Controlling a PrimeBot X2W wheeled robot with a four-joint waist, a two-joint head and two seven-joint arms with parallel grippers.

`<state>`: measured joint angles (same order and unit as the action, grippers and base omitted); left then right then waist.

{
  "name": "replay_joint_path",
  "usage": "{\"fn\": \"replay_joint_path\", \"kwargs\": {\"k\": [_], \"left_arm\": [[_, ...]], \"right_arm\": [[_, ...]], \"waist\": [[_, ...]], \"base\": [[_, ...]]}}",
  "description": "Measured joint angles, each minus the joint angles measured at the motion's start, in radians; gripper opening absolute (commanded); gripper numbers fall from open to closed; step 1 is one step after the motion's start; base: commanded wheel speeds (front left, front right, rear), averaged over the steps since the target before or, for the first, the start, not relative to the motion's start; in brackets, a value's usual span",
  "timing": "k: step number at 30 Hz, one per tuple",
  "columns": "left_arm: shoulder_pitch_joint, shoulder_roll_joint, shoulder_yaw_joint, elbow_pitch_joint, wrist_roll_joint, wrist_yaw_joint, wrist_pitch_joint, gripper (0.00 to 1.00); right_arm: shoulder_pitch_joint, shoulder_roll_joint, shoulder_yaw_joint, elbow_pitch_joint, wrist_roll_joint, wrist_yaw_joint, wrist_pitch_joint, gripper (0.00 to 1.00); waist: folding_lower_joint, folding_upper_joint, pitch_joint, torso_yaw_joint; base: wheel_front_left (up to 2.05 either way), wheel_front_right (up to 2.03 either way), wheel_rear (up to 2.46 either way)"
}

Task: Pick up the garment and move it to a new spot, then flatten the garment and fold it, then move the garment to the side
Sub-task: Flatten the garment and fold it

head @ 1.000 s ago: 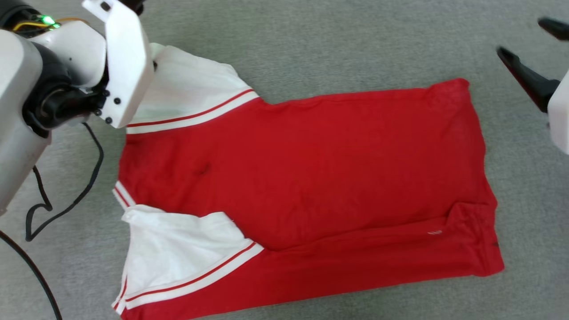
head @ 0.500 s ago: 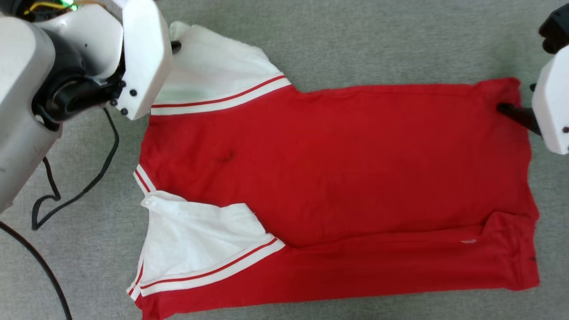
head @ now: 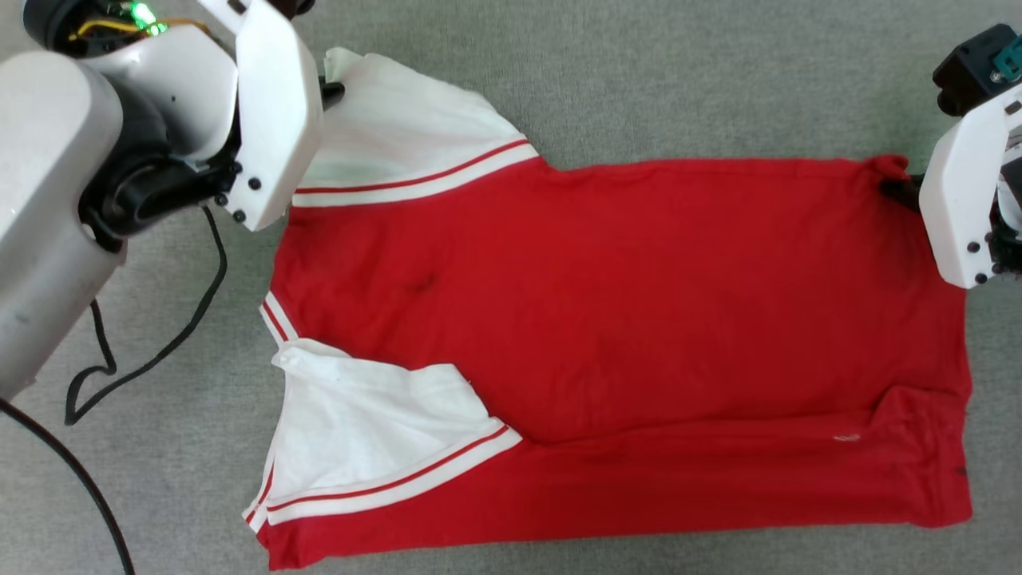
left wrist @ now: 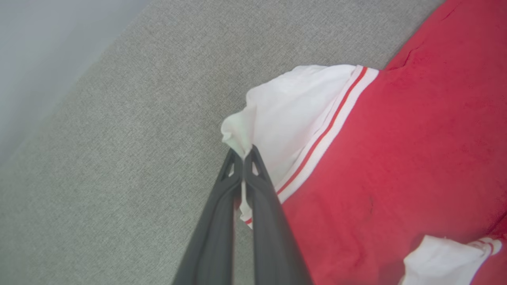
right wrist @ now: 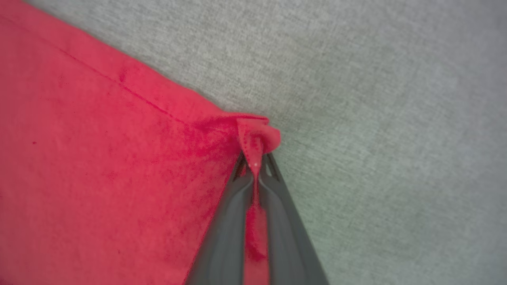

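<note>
A soft red T-shirt with white sleeves and striped trim lay partly folded on coarse grey carpet. The left gripper pinched a white sleeve edge. The right gripper was clamped on a bunched red hem corner.

right pincer: was open, apart | now clamped on garment hem corner
</note>
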<state>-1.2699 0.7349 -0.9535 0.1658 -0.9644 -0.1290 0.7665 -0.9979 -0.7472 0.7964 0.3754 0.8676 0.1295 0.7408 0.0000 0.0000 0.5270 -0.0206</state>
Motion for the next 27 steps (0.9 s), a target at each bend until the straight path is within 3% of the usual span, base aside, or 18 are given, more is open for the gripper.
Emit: {"fn": "replay_joint_path", "kwargs": {"k": [12,16,27], "left_arm": [[0.168,0.083,-0.006,-0.085,-0.035,0.011,-0.119,0.00],[0.272,0.141,-0.019,-0.159,-0.044,0.037,-0.160,0.00],[0.534,0.233,-0.083,-0.289,-0.076,0.118,-0.252,0.00]], "right_arm": [[0.074,-0.072,0.073,-0.035,0.069,0.001,-0.201,0.00],[0.136,-0.103,0.108,-0.069,0.091,0.001,-0.244,0.00],[0.325,-0.152,0.138,-0.122,0.137,0.001,-0.328,0.00]], "waist": [[0.0000,0.0000,-0.179,0.000],[-0.0001,0.0000,-0.249,0.000],[-0.0002,0.0000,-0.356,0.000]], "base": [[0.00,0.00,0.00],[0.00,0.00,0.00],[0.00,0.00,0.00]]}}
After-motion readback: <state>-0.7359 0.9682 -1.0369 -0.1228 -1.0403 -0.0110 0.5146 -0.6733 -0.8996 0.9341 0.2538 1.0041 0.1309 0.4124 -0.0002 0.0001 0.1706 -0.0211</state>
